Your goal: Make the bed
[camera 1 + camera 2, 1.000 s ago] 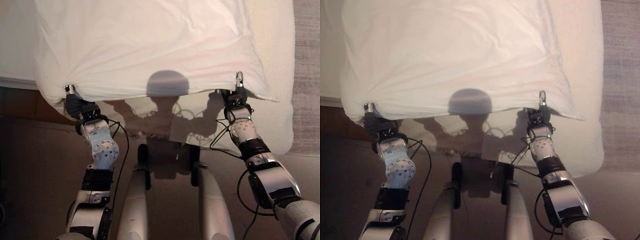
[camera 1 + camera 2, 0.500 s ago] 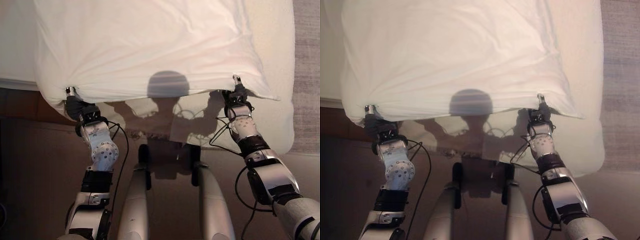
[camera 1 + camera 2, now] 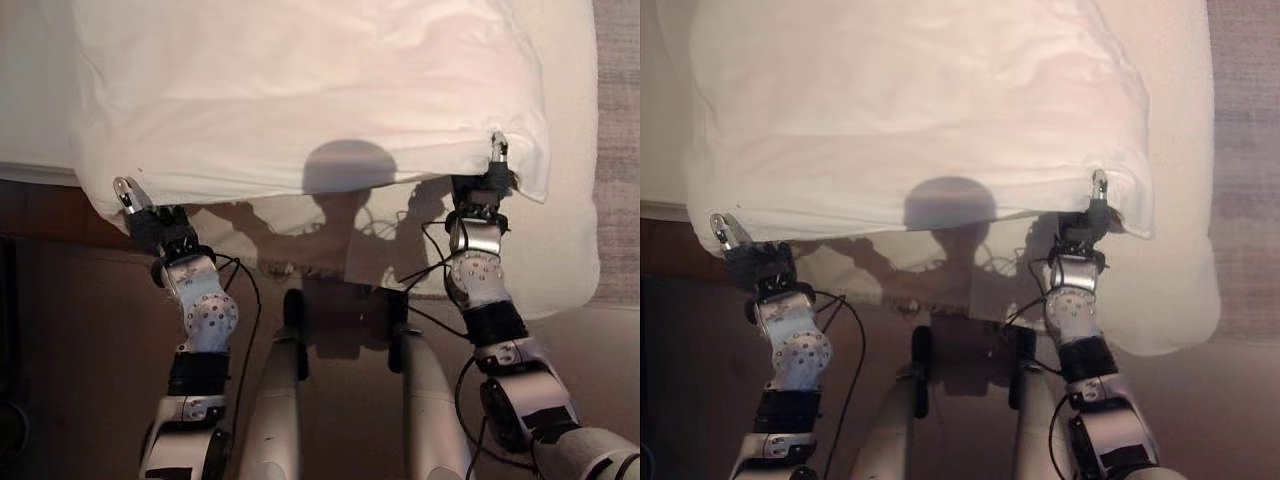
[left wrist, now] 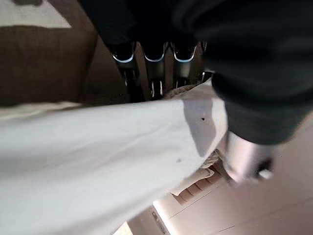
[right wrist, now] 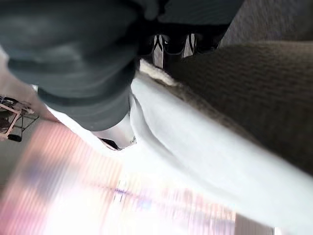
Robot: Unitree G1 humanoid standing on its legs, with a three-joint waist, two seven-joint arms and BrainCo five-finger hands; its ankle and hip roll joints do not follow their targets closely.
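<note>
A: We note no containers here. The white, creased cloth duvet (image 3: pixel 300 90) lies spread over the pale bed (image 3: pixel 570 240), its near edge lifted off the mattress between both hands.

B: We record the left hand (image 3: pixel 135 205) at the duvet's near left corner; its wrist view shows fingers (image 4: pixel 156 73) and thumb opening at the white edge.

A: Right hand (image 3: pixel 490 170) at the near right corner, thumb over the hem, fingers curled under it. We log only the right as clamped on the duvet.
</note>
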